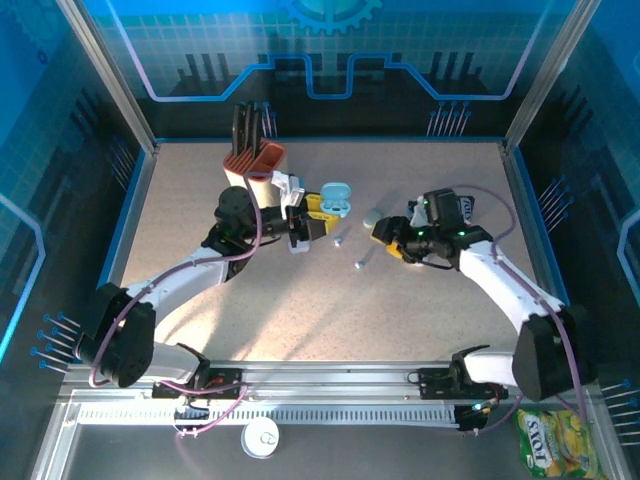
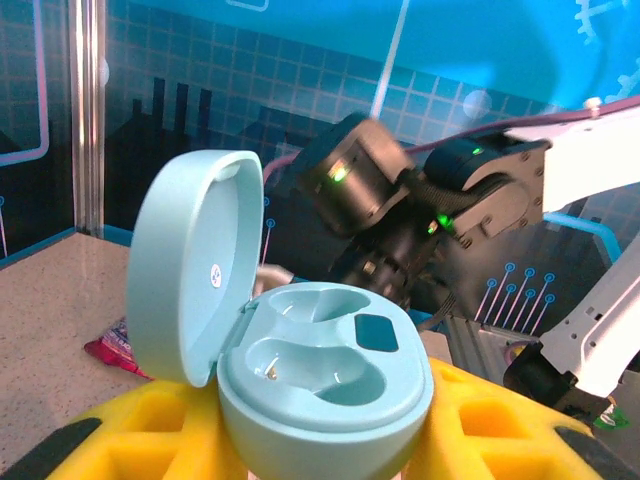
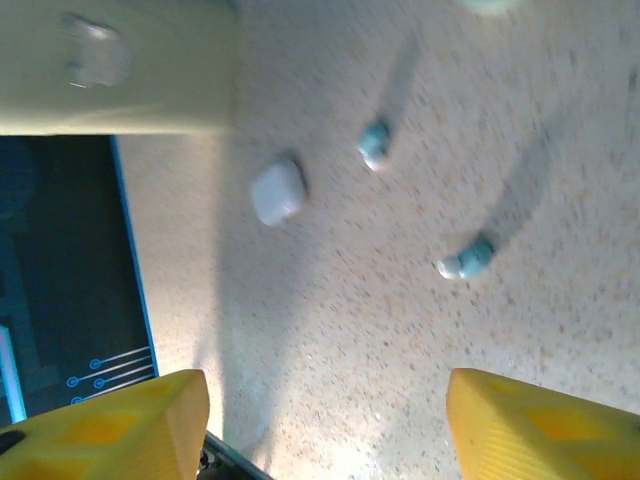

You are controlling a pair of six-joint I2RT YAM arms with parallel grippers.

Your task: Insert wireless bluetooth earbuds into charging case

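My left gripper [image 1: 322, 212] [image 2: 325, 445] is shut on the base of the pale blue charging case [image 1: 336, 198] [image 2: 325, 380], gripped between yellow fingers [image 2: 500, 430]. Its lid [image 2: 190, 265] stands open to the back, and both sockets are bare. Two small pale earbuds lie on the table, one [image 1: 340, 240] [image 3: 375, 145] nearer the case and one [image 1: 360, 265] [image 3: 465, 260] closer to the front. My right gripper [image 1: 385, 240] [image 3: 325, 425] hovers open just right of them, its yellow fingertips [image 3: 110, 420] wide apart with only table between.
A grey-green pebble-shaped thing [image 1: 373, 215] lies between the case and the right gripper. A small white piece [image 1: 297, 246] [image 3: 278, 192] sits by the left gripper. An orange-brown holder [image 1: 255, 160] stands at the back. A snack packet [image 1: 548, 440] lies off the table's front right.
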